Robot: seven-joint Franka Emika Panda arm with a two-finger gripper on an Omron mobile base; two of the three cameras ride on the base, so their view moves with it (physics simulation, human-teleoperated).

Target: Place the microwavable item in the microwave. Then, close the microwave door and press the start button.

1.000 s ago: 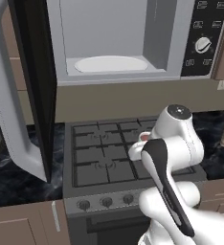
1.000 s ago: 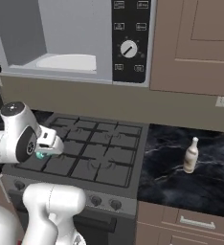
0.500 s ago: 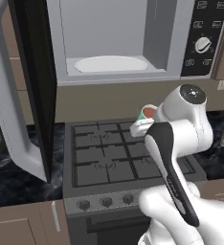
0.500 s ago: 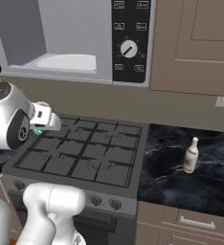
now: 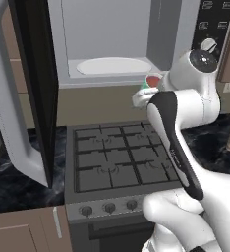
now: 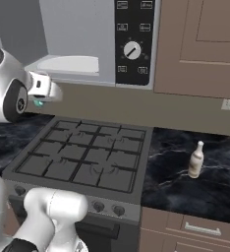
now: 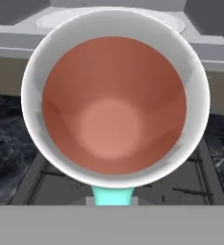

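The wide microwave door (image 5: 31,93) of dark, nearly black glass, with its thick light-grey bar handle, stands swung fully open at the left of the large grey box-shaped microwave (image 5: 112,39). Inside the microwave's pale cavity lies the white round plate (image 5: 113,66), bare. To the right of the cavity sits the black control panel with its white dial (image 6: 132,50).

Just in front of the microwave's lower right opening edge, slightly below the level of the plate, the gripper (image 5: 149,88) is clamped on the small teal mug (image 7: 113,100) with white rim and brown liquid inside (in the left base view a bit of teal and a reddish patch peek out at the gripper). The hand view looks straight down into the mug, its teal handle at the bottom between the finger tips, with the microwave's sill and plate edge behind it.

Below the microwave is the dark grey gas stove (image 6: 87,157) with grates and front knobs. On the black marbled surface (image 6: 176,182) to the right of the microwave stands a slim beige-and-brown bottle (image 6: 196,160), upright, well apart from the mug.
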